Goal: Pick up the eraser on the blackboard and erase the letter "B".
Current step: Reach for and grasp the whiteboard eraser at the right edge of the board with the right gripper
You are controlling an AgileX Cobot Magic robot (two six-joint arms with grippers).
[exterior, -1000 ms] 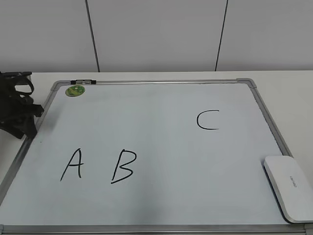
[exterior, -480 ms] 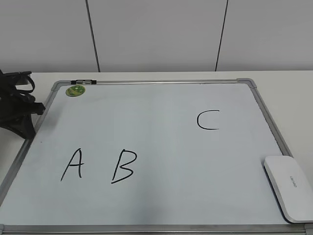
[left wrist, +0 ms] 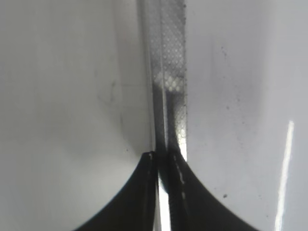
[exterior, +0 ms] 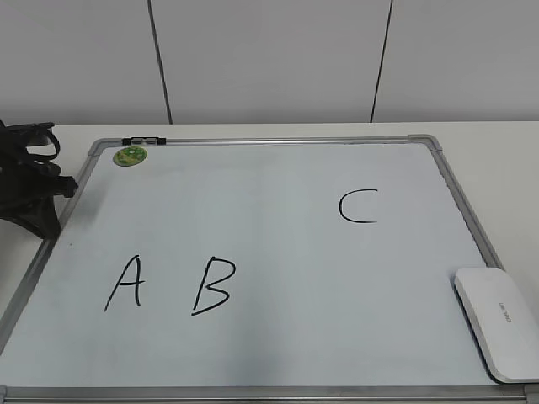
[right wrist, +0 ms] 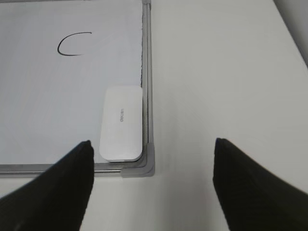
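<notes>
The blackboard (exterior: 269, 168) is a white board with a silver frame. The black letter "B" (exterior: 212, 286) is at its lower left, between an "A" (exterior: 125, 284) and a "C" (exterior: 357, 206). The white eraser (exterior: 497, 322) lies at the board's lower right corner; it also shows in the right wrist view (right wrist: 121, 123) against the frame. My right gripper (right wrist: 153, 144) is open and empty, above the table just off that corner. My left gripper (left wrist: 162, 156) is shut and empty over the board's left frame; its dark arm (exterior: 29, 181) shows at the left edge.
A small green round sticker (exterior: 130, 156) sits at the board's top left, next to a dark clip on the frame (exterior: 143, 141). The grey corner piece (right wrist: 139, 166) lies below the eraser. White table surface (right wrist: 221, 86) surrounds the board; a white wall stands behind.
The left arm has stayed about where it was, at the board's edge. The eraser and the letters have not moved.
</notes>
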